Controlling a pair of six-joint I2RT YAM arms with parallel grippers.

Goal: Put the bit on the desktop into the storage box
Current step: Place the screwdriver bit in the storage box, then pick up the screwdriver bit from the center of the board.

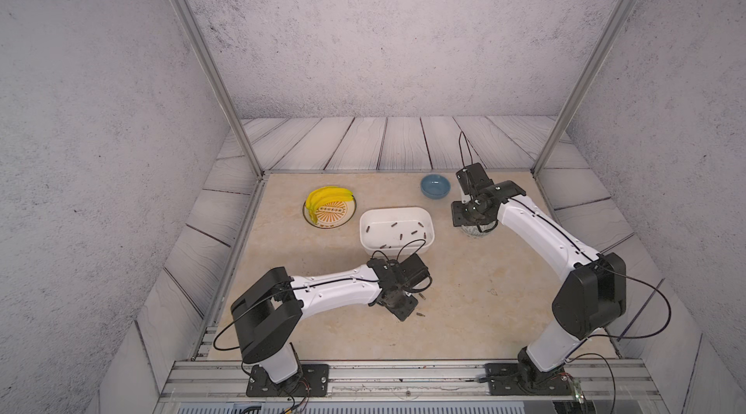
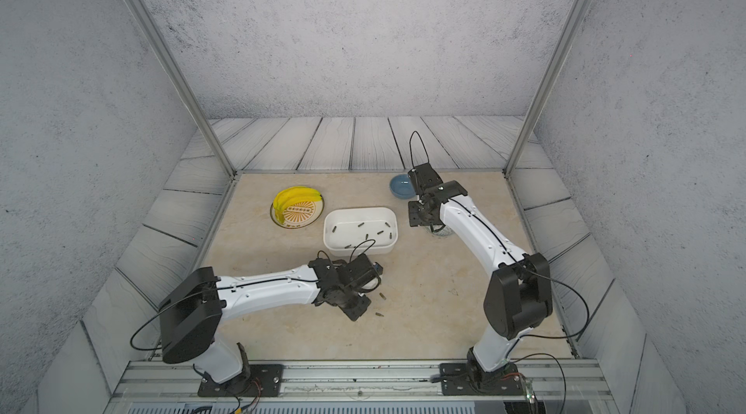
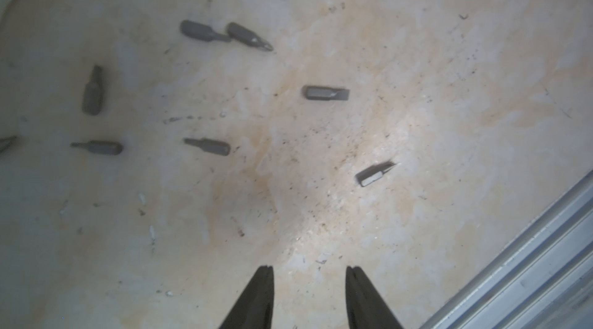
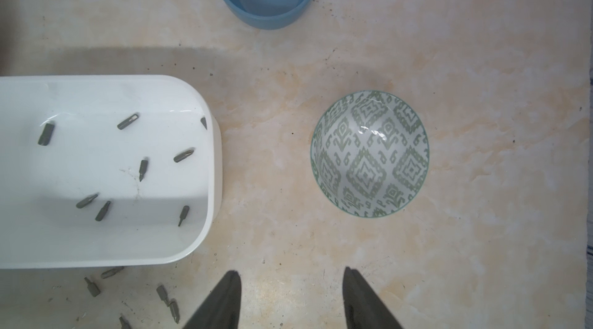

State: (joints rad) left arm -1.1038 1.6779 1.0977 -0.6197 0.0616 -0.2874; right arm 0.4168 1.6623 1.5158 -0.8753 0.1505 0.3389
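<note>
Grey bits [image 3: 325,92] dot the beige desk [image 3: 449,70]; we see our left fingers [image 3: 256,298] and right fingers [image 4: 224,305] apart, empty.

white arm shells [image 1: 335,291], black joint housings [image 1: 589,303], thin black cables [image 1: 543,223], dark tapered fingers [image 3: 256,298]

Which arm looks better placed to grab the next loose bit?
Left: the left hand, open, hovers just over loose bits on the desktop. The right hand is away, above the patterned bowl.
</note>
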